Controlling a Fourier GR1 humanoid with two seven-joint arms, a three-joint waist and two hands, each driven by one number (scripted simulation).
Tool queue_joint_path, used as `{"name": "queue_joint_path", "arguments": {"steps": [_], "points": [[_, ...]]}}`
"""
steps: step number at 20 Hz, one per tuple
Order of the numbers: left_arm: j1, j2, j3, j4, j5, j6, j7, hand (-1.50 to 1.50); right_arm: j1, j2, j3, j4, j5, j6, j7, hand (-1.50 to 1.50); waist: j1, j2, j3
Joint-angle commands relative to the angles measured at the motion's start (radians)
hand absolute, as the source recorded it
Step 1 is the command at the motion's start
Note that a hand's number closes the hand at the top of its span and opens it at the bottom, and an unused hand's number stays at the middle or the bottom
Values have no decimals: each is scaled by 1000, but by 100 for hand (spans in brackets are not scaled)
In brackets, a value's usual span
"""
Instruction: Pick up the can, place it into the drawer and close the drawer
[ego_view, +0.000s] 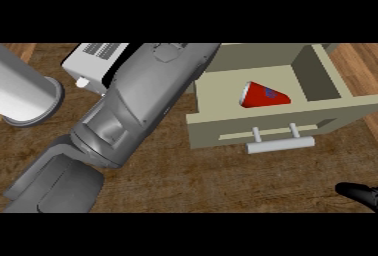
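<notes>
Nearest, at the lower right edge of the wooden worktop (221, 185), the black right hand (359, 193) shows only in part; whether its fingers are open or curled cannot be told, and it has hold of nothing visible. A broad grey forearm (140, 95) crosses the left half toward the far edge; its hand is out of sight. Beyond, the beige drawer (221, 127) stands pulled open, a pale cylindrical handle (280, 145) on its flat front. The red can (263, 95), glossy and lying on its side, already rests inside. So placing looks done; closing remains, which calls for a push against the drawer front. Farther left stand a smooth light-grey cylinder (26, 95) and a white boxy appliance (92, 65).
</notes>
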Motion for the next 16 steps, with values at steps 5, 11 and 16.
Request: {"name": "queue_joint_path", "arguments": {"steps": [5,11,16], "points": [[-24,0,7,14,69,33,-28,-150,-57,-67,55,17,121,37,-78,-150,6,4,-1],[0,0,35,-4,133,9,-68,-150,-130,-132,141,118,329,38,-119,-150,37,3,-2],[-6,0,39,26,134,-10,-110,-150,-183,-153,238,260,529,0,-209,-150,61,7,-2]]}}
